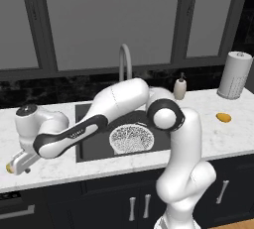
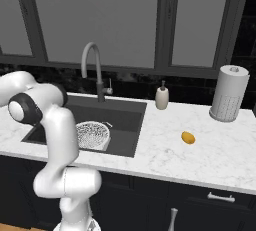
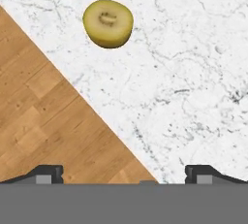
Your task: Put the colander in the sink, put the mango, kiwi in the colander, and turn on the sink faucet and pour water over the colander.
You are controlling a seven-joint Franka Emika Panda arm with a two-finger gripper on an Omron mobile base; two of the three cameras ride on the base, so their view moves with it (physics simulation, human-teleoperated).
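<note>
Already the colander [image 1: 131, 138] sits in the sink [image 1: 92, 143], toward its near right part, and nothing lies in it yet. So the first step looks done and the fruit step is in hand, with the kiwi as the target.

The arm reaches far left over the bench [image 1: 59, 166], its gripper [image 1: 19, 165] low by the near left edge. The kiwi [image 3: 108, 23] lies on the marble close to that edge; in the left base view it shows as a small yellow spot [image 1: 9, 168] just beside the hand. In the hand view it lies toward the top, left of centre, not between the finger tips [image 3: 46, 173], which stand wide apart with nothing held. The jaws are released and empty.

Next, I judge, the hand must shift until the kiwi sits midway between the tips, then drop and close. Being near the bench edge, a nudge could roll the fruit off toward the wooden floor [image 3: 43, 116].

The mango [image 2: 188, 137] waits on the bench well right of the sink, apart from the paper towel roll [image 2: 229, 93]. The faucet [image 2: 94, 70] stands behind the sink with no water running, and the soap bottle [image 2: 161, 97] is to its right.
</note>
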